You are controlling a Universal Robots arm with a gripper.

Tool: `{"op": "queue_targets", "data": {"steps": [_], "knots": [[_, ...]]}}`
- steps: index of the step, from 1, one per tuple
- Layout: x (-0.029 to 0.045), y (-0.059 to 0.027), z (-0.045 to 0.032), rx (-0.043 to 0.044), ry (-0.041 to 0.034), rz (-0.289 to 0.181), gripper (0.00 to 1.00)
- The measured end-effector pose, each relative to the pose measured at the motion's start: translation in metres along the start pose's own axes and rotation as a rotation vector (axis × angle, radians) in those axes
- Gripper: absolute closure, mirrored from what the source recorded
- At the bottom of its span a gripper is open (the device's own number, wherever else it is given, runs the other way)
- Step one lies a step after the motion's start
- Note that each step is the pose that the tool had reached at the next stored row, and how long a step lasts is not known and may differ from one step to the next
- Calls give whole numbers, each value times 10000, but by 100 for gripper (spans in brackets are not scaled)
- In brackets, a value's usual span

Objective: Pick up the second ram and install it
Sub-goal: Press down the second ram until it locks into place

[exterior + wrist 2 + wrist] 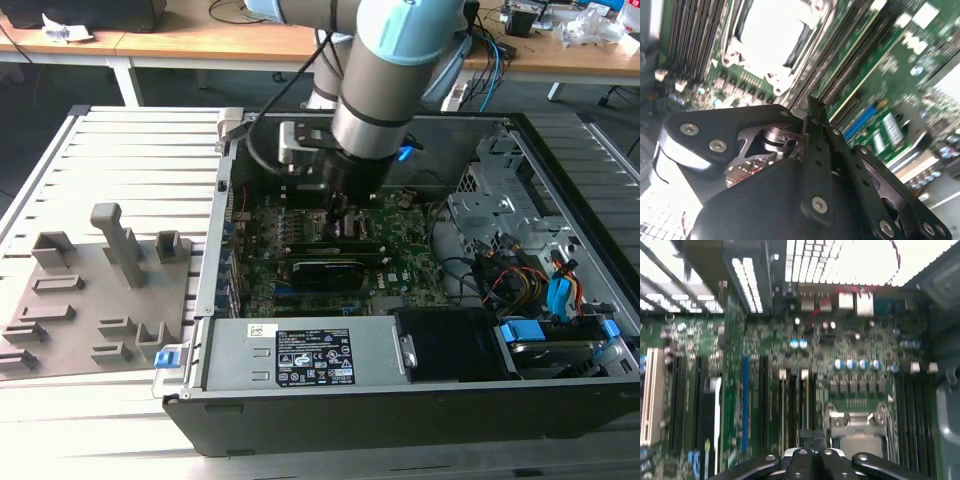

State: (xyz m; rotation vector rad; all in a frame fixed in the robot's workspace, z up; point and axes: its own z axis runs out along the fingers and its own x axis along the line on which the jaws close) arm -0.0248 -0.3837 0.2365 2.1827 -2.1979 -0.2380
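On the exterior view's left, a grey fixture plate [95, 290] lay beside the open computer case [560, 170]. The gripper [337, 218] hung low over the motherboard [400, 250], fingers drawn narrow together; they did not hold the second ram.

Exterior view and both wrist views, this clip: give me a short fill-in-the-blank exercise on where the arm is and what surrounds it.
1. The gripper reaches down inside the open computer ____.
2. Below it lies the green ____.
3. On the exterior view's left, the grey fixture blocks sit ____ the case.
4. In the first wrist view, the metal CPU socket lies between two groups of long dark ____.

Missing words: case; motherboard; outside; slots
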Motion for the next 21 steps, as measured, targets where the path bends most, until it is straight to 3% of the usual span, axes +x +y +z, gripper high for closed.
{"op": "queue_targets", "data": {"steps": [2, 5, 8, 14, 21], "knots": [[-3, -130, -18, -67, -1, 6, 89], [-7, -191, -46, -81, -1, 7, 89], [-17, -227, -123, -84, -1, 7, 89], [-66, -202, -491, -84, 1, 7, 89], [-68, -199, -510, -84, 0, 7, 89]]}}
